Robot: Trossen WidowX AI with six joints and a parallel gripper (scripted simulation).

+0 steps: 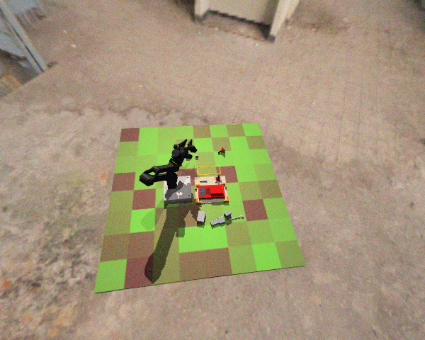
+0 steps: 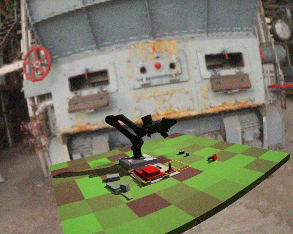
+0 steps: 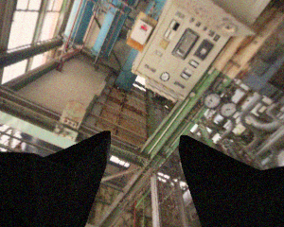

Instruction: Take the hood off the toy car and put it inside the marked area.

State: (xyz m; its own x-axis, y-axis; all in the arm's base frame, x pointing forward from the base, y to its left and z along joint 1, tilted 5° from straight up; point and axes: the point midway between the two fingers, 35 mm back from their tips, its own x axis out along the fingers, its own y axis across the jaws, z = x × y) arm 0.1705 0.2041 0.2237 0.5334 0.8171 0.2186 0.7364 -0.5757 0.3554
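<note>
The toy car (image 1: 206, 196) (image 2: 140, 172) is a low red shape on a cream board with orange corner pieces, beside the arm's base. A raised red block (image 1: 217, 190) (image 2: 151, 170) sits on it; the hood appears to be part of this red top, but its exact outline is too small to tell. The marked area (image 1: 208, 166) (image 2: 183, 163) is a thin yellow outline next to the board, with nothing in it. My gripper (image 1: 188, 140) (image 2: 176, 121) (image 3: 145, 139) is open and empty, raised high above the table and away from the car. The wrist view shows only background between the fingers.
A small red and black upright piece (image 1: 217, 178) (image 2: 170, 168) stands on the board near the marked area. A red wedge (image 1: 222, 150) (image 2: 214, 157) lies beyond the area, with a small dark block (image 1: 196, 156) (image 2: 187, 154). Several grey pieces, including a block (image 1: 200, 217) (image 2: 113, 177), lie on the car's other side.
</note>
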